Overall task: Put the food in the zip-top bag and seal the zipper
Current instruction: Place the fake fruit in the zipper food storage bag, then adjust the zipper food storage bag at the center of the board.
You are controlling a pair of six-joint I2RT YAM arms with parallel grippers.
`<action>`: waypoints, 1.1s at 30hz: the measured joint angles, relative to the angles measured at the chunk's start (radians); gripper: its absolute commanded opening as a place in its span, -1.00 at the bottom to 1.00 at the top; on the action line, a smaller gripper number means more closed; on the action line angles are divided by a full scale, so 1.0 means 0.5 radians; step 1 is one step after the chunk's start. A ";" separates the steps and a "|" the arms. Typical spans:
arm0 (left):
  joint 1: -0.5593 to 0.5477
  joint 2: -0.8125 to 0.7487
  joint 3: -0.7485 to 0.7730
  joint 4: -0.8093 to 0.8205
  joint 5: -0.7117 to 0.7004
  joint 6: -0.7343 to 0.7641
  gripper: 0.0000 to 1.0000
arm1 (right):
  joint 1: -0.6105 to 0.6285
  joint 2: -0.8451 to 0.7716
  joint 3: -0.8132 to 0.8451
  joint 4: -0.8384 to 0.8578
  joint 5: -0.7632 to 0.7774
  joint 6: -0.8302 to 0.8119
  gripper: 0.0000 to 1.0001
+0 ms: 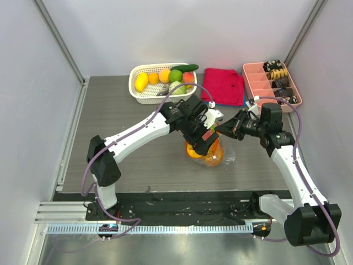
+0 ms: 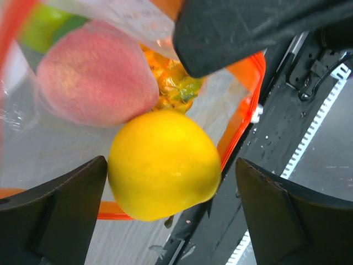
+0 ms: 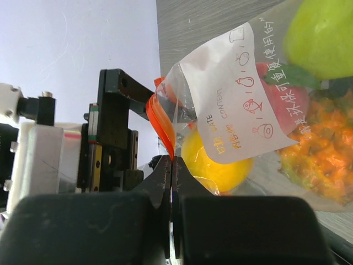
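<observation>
The zip-top bag [image 1: 215, 157] is clear, crinkly, glossy plastic with a matt white label [image 3: 237, 105]. The yellow fruit [image 2: 164, 164] looks smooth and faintly shiny, the pink fruit [image 2: 96, 80] velvety matt. The left fingers [image 2: 55, 215] are matt black plastic. The tabletop [image 1: 110, 110] is matt grey wood grain; toward 12 o'clock sits a white plastic basket [image 1: 144, 99]

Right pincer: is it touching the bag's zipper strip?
Touching. Right wrist view shows the shut right pincer clamping the zipper strip of the zip-top bag.

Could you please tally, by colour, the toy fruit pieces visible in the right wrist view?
yellow fruit: 1
pink fruit: 1
green fruit: 1
frilly orange fruit: 1
Total: 4
</observation>
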 measured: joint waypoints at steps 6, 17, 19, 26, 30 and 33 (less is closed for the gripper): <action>0.048 -0.053 -0.003 0.066 0.040 -0.084 1.00 | 0.000 0.001 0.000 -0.007 -0.013 -0.027 -0.98; 0.473 -0.747 -0.420 0.122 0.431 1.035 0.82 | 0.000 0.033 0.000 -0.031 -0.066 -0.117 -0.97; 0.392 -0.898 -0.591 0.107 0.455 1.439 0.80 | 0.000 0.036 0.000 -0.033 -0.073 -0.133 -0.97; 0.158 -0.982 -1.027 0.155 0.409 2.541 0.75 | 0.000 0.036 0.000 -0.047 -0.081 -0.177 -0.98; 0.117 -0.890 -1.032 0.232 0.366 2.853 0.75 | 0.000 0.040 0.007 -0.069 -0.089 -0.200 -0.97; 0.106 -0.823 -1.032 0.314 0.333 2.992 0.74 | 0.000 0.045 0.015 -0.089 -0.096 -0.222 -0.98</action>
